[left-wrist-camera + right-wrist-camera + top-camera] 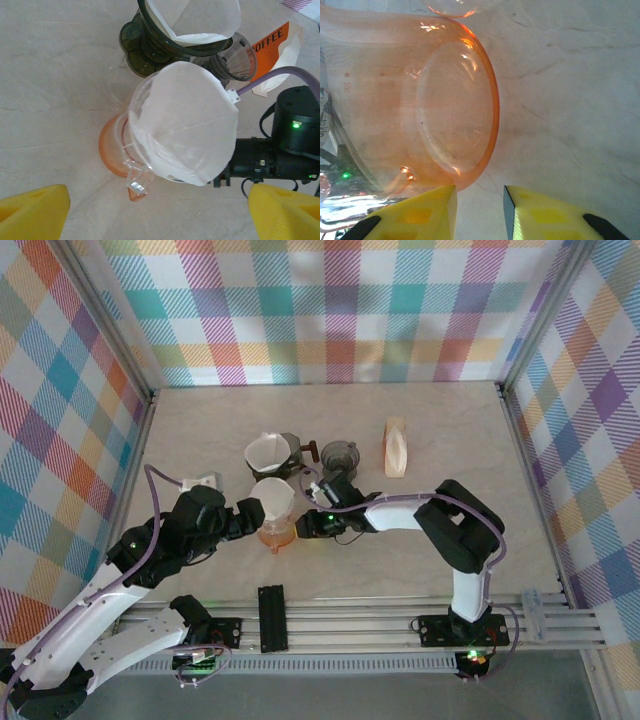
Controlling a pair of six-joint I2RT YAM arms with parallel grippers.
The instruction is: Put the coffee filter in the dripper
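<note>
A white paper coffee filter [185, 125] sits opened inside a clear dripper [136, 176], which stands on an orange glass server [107, 150]. From above, the filter [272, 500] and the server [277, 534] lie between both grippers. My left gripper [160, 220] is open, its yellow fingertips [32, 212] spread wide on the left side of the dripper, holding nothing. My right gripper [480, 210] is partly closed low at the table, its left finger [415, 215] beside the server's base [450, 110]. The left gripper [248, 517] and the right gripper [308, 525] flank the server.
A dark dripper [150, 55] with its own white filter [195, 17] stands just behind, with a second dark dripper [235, 57] beside it. A filter packet marked COFFEE [277, 50] lies to the back right. A small white object [200, 481] rests at the left.
</note>
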